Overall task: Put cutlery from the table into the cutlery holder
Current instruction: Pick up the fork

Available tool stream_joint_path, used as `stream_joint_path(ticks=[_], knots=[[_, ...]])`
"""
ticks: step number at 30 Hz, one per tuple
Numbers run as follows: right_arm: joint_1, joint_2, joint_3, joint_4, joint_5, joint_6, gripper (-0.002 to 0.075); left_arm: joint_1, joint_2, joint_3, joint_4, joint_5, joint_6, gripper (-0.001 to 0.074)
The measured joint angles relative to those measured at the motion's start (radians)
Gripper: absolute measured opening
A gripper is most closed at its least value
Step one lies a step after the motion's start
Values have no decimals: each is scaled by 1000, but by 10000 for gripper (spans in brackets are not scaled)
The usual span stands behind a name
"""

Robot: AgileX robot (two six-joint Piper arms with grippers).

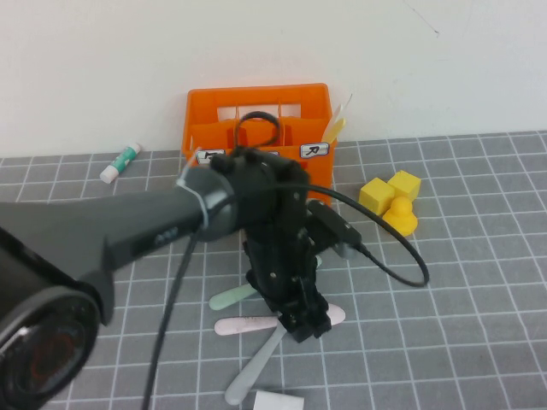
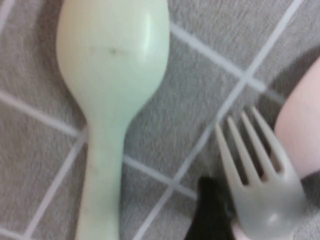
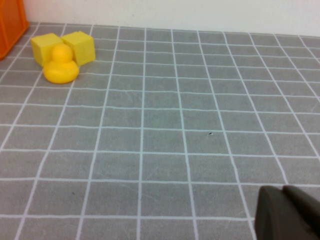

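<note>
The left gripper (image 1: 303, 320) hangs low over the cutlery (image 1: 256, 326) crossed on the table (image 1: 461, 325); its finger state cannot be told. Right gripper (image 3: 287, 215) parked, fingers shut. The utensils look light, stiff, slick plastic; grip mid-handle.

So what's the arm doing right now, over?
Left gripper low over the cutlery, empty. Right gripper parked aside. Green spoon, fork, pink spoon on table; holder partly hidden by the left arm.

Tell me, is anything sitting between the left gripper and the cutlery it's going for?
Nothing visible. The left gripper hangs low right over the pile: mint-green spoon, grey-blue fork and pale pink spoon lie close together on the table. The right gripper is off over bare grid.
</note>
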Motion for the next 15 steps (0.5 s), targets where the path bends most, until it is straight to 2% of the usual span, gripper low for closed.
stream_joint_path(ticks=[5,11,15], knots=[[0,0,0,0,0,0,-3,-52,3,0,152,-2,-101,407],[0,0,0,0,0,0,-3,-74,3,-2,222,4,-156,249],[0,0,0,0,0,0,-3,-74,3,-2,233,12,-159,242]])
